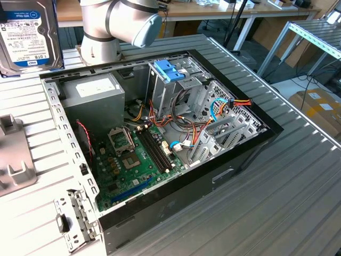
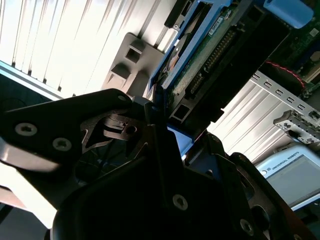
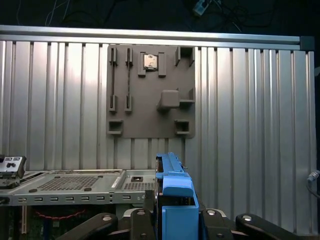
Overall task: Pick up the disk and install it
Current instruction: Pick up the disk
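Note:
The disk [image 1: 26,33] hangs in the air at the exterior view's far upper left, above the ribbed table, with its labelled face showing. In the first wrist view its bright blue rail and tab [image 3: 175,192] stand edge-on between my gripper's [image 3: 175,217] black fingers, which are shut on it. The second wrist view shows the disk's [image 2: 215,55] dark body, green board and connector edge framed by the blue rail, gripped at its near end. The open computer case [image 1: 256,146] lies on its side in the middle of the table, to the exterior view's right of the disk.
Inside the case are the grey power-supply box [image 1: 98,93], the green motherboard [image 1: 133,160], a drive cage with a pale blue bracket [image 1: 169,69] and loose cables [image 1: 224,106]. A grey fixture plate [image 3: 150,92] lies on the ribbed table [image 1: 298,202]. The arm's base [image 1: 101,42] stands behind the case.

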You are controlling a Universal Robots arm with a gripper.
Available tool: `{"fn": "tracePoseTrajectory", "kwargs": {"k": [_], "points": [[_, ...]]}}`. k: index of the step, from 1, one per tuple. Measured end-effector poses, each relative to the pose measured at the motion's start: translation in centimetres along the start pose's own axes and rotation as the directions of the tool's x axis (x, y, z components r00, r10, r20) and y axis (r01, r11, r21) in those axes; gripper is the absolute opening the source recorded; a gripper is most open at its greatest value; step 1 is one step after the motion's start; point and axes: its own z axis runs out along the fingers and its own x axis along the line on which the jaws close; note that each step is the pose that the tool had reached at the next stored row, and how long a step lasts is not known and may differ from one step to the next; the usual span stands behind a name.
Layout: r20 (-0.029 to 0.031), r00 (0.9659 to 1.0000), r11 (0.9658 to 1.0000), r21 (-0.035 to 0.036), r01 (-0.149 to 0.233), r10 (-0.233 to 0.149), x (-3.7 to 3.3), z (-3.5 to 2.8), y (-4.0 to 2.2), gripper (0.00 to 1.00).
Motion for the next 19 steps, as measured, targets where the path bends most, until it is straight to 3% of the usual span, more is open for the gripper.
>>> {"fn": "tracePoseTrajectory", "kwargs": {"k": [19], "points": [[0.0001,1.0000,1.0000,0.0000,0.000,0.000,0.59,-0.13,-2.02,0.37]]}}
